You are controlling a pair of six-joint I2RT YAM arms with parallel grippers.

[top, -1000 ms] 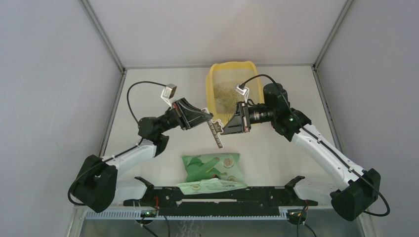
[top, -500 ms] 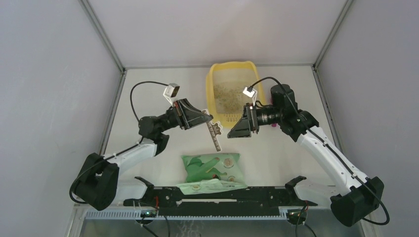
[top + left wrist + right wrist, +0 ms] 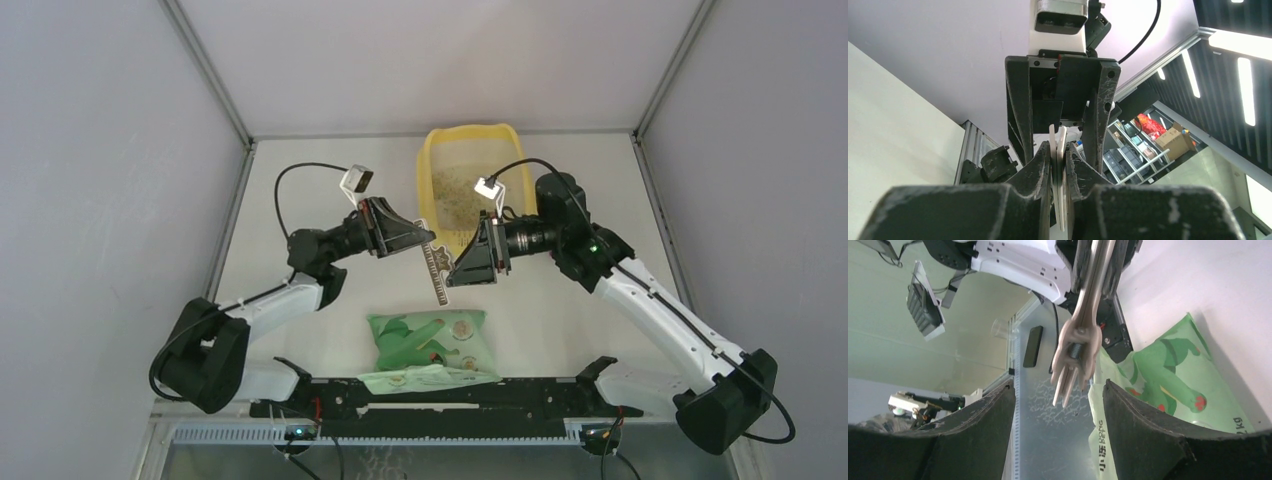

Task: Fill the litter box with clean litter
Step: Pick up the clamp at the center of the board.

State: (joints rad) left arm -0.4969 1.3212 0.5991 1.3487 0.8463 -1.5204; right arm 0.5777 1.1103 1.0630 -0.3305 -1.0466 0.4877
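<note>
Top view looks down from above the counter near edge. Close wrist cameras on the left pincer and right pincer face each other, sharing the flat strip between them.

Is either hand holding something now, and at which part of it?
The left hand pinches the flat spring clip at the end opposite its prongs. The right hand is open near the pronged end, holding nothing.

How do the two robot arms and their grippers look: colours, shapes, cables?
The left arm and the right arm have white links, black joints and black bases. The left gripper and the right gripper are black two-finger wedges. Each wrist carries a small grey box with a looping black cable. The right arm shows a green light.
</note>
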